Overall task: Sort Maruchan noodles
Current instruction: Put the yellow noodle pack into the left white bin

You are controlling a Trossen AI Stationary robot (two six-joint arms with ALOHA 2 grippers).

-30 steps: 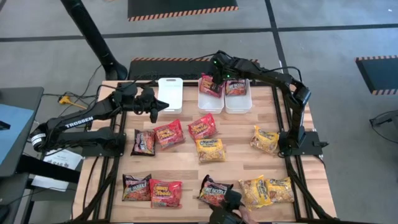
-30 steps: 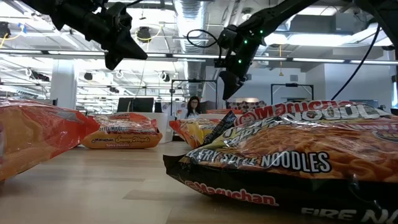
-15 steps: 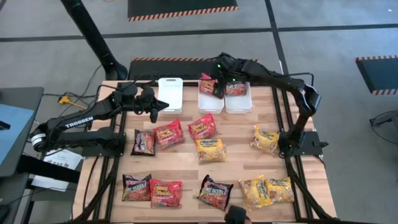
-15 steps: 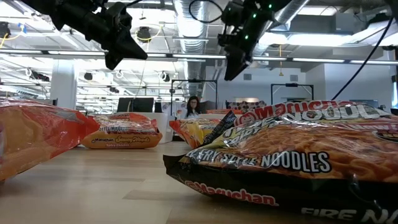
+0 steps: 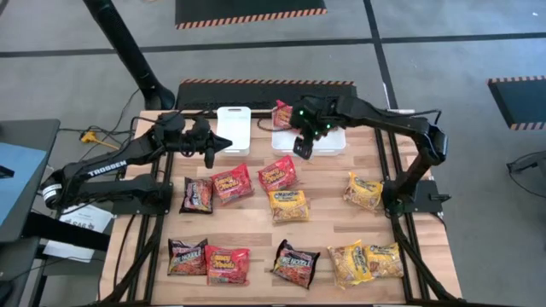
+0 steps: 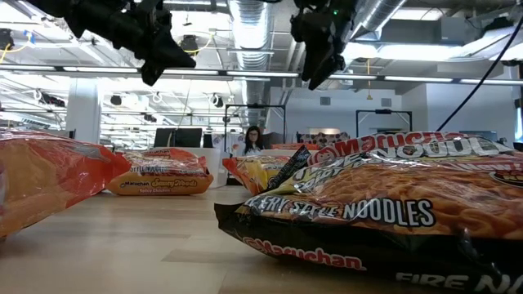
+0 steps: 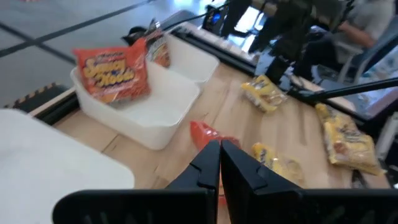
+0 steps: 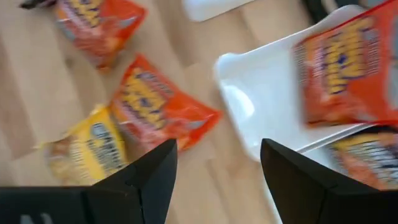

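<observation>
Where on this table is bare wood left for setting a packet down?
Bare wood: between the yellow packet mid-table and the yellow packet by the right arm's base, and the strip above the front row. Crowded: the red packets below the white bins.

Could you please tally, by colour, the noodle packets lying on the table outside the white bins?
Red packets: 3
Yellow packets: 4
Dark packets: 3
Total: 10

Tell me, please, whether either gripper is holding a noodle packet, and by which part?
Nothing is held: the right gripper is open and empty by the middle bin; the left gripper is shut on nothing.
</observation>
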